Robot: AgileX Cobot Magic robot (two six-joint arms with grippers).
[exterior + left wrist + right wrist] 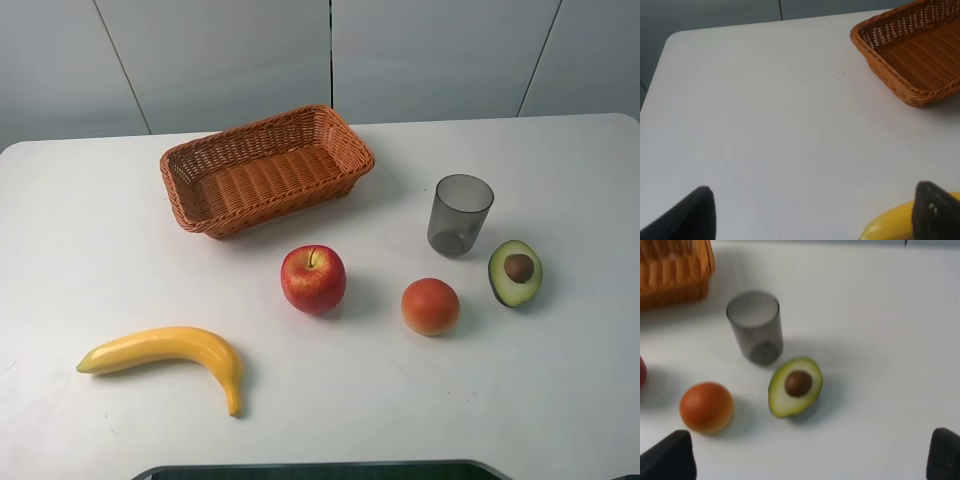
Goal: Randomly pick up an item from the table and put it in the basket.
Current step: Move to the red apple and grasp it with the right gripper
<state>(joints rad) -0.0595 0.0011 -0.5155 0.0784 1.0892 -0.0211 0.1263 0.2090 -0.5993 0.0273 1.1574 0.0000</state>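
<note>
The red apple (313, 279) with yellowish patches stands upright near the middle of the white table (90, 230). The empty wicker basket (266, 168) lies behind it to the left; it also shows in the left wrist view (912, 52) and a corner in the right wrist view (670, 270). Only a sliver of the apple (642, 372) shows in the right wrist view. No gripper shows in the high view. My left gripper (815, 212) is open and empty, above bare table. My right gripper (812, 455) is open and empty, near the avocado.
A yellow banana (170, 352) lies front left, its end by my left finger (890, 225). An orange-red fruit (430, 306), a halved avocado (515, 272) and a grey translucent cup (459, 213) stand on the right; they show in the right wrist view too.
</note>
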